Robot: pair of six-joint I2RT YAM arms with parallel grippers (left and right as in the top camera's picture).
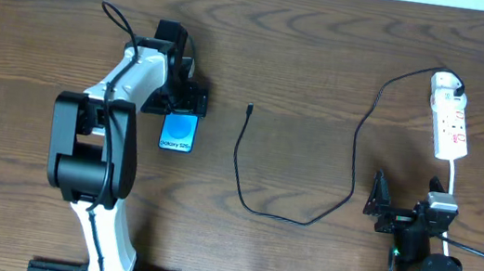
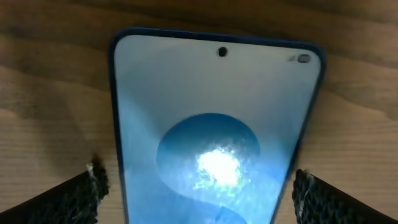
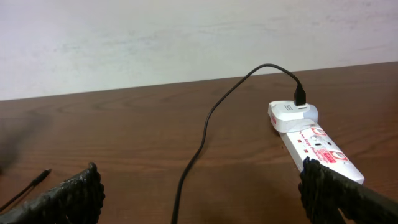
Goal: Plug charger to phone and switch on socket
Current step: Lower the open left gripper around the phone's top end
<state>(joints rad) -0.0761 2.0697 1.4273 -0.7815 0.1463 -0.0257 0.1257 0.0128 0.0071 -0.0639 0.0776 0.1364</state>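
The phone (image 1: 179, 133) lies flat on the table, its blue screen lit; it fills the left wrist view (image 2: 214, 124). My left gripper (image 1: 186, 108) is open over the phone's far end, one finger on each side (image 2: 202, 199), with a gap to both edges. The charger's black cable (image 1: 239, 168) loops across the table. Its connector tip (image 1: 250, 109) lies free to the right of the phone. Its white plug head (image 1: 447, 85) sits in the socket strip (image 1: 452, 126). My right gripper (image 1: 398, 210) is open and empty, with the cable (image 3: 196, 155) lying on the table beyond its fingers (image 3: 202, 193).
The socket strip (image 3: 320, 149) with red marks lies just ahead of my right finger, plug head (image 3: 292, 115) at its far end. The strip's white cord (image 1: 453, 177) runs back toward the right arm. A pale wall borders the table's far edge.
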